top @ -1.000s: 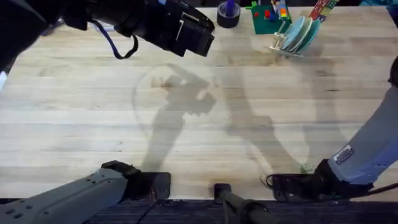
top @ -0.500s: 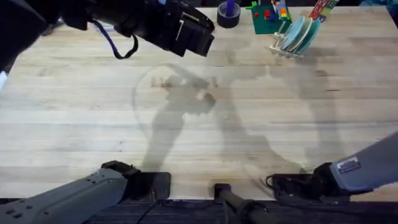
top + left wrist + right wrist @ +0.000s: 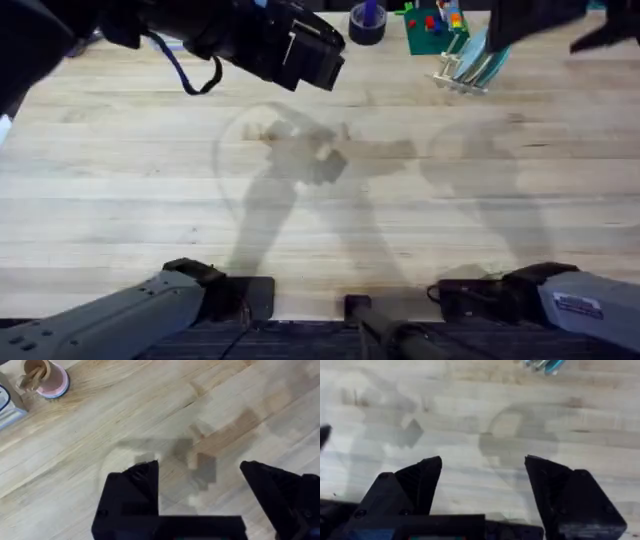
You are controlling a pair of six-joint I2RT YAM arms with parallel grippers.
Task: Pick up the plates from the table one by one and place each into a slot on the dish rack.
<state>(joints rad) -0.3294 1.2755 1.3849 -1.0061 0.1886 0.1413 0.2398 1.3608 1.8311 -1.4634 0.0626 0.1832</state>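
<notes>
The dish rack (image 3: 452,80) stands at the table's (image 3: 320,200) far right, holding light teal plates (image 3: 482,52) on edge between its pegs. The same plates (image 3: 543,364) peek in at the far edge of the right wrist view. My right arm (image 3: 545,20) hangs dark and blurred high above the rack. Its gripper (image 3: 482,462) is open over bare wood with nothing between the fingers. Raised over the back middle of the table, my left gripper (image 3: 312,58) is also open, with only bare planks under it (image 3: 198,467).
A dark tape roll (image 3: 367,22) and a green holder with coloured pieces (image 3: 430,30) sit at the back edge beside the rack. A pink cup with a wooden piece (image 3: 44,377) stands farther off in the left wrist view. Arm shadows fall across the table's middle.
My right arm has come in from beyond the top edge of the overhead view and now looms dark over the rack at the top right. Its shadow has shifted across the wood. The left arm has stayed put.
</notes>
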